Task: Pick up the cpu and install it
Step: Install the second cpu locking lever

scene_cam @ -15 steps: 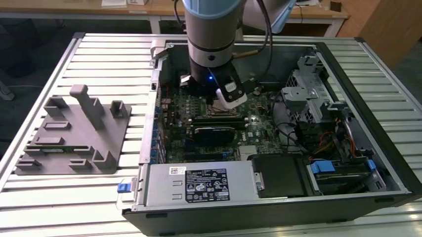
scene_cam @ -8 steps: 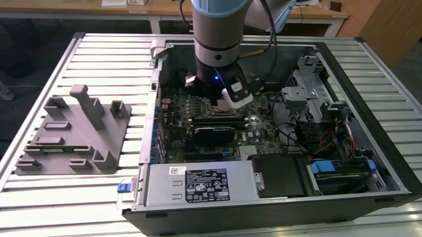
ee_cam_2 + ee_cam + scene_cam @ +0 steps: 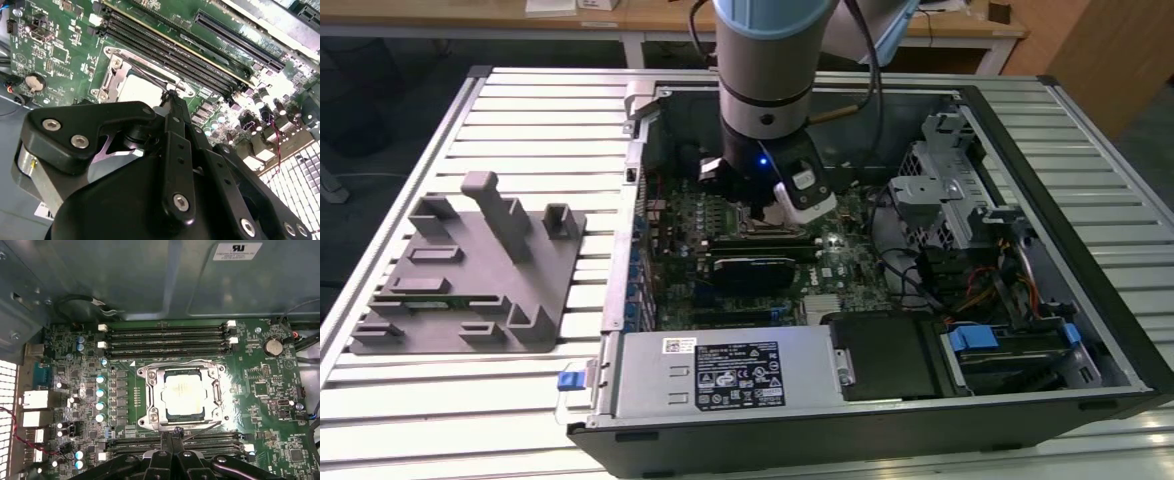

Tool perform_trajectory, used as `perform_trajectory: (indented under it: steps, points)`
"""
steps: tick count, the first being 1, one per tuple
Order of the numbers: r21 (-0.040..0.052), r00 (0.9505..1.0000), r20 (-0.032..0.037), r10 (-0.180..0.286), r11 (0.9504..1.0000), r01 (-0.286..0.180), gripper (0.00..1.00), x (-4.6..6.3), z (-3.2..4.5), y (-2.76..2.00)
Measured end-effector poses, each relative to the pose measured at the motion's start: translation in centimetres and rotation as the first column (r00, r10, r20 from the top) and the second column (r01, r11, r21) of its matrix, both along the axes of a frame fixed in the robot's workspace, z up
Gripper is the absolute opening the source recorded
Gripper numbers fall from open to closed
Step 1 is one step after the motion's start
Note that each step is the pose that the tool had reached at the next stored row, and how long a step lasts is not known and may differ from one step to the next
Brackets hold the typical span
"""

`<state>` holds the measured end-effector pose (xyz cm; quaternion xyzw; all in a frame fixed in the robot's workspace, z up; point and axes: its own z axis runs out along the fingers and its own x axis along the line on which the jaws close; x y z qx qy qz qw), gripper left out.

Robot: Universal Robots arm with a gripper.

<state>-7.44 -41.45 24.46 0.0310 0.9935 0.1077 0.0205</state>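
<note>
Cpu (image 3: pixel 184 393) seated in socket (image 3: pixel 150 415); gripper (image 3: pixel 172 436) above.

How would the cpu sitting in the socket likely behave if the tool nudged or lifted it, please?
The cpu looks flat and rigid, so it probably would not flex. Its smooth metal top seems slippery. Lying inside the socket frame, it likely would not slide sideways.

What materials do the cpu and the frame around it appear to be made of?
The cpu top looks like pale, matte metal with a soft silvery sheen. The socket frame around it seems bare polished steel, brightly reflective. The gripper fingers look like matte black metal or plastic.
</note>
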Motion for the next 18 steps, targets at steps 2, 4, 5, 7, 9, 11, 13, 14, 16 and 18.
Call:
perform_trajectory:
  steps: [2,4,5,7,9,11,13,14,16,18]
  points:
    - [-0.0023,1.0,0.0,-0.001,1.0,0.001,0.11,0.0,-0.18,0.0]
    - [-0.0027,1.0,0.0,-0.001,1.0,0.001,0.11,0.0,-0.26,0.0]
    - [-0.0028,1.0,-0.0001,-0.001,1.0,0.001,0.11,0.0,-0.26,0.0]
    - [-0.0027,1.0,-0.0001,-0.001,1.0,0.001,0.11,0.0,-0.26,0.0]
    - [-0.0026,1.0,0.0,-0.001,1.0,0.001,0.11,0.0,-0.27,0.0]
    - [-0.0022,1.0,0.0002,-0.001,1.0,0.001,0.11,0.0,-0.43,0.01]
    - [-0.0027,1.0,0.0,-0.001,1.0,0.001,0.11,0.0,-0.61,0.0]
    - [-0.0029,1.0,0.0,-0.001,1.0,0.001,0.11,0.0,-0.7,0.0]
    - [-0.0038,1.0,0.0,-0.001,1.0,0.001,0.11,0.0,-0.84,0.0]
    - [-0.0041,1.0,-0.0001,-0.001,1.0,0.001,0.11,0.0,-0.84,0.0]
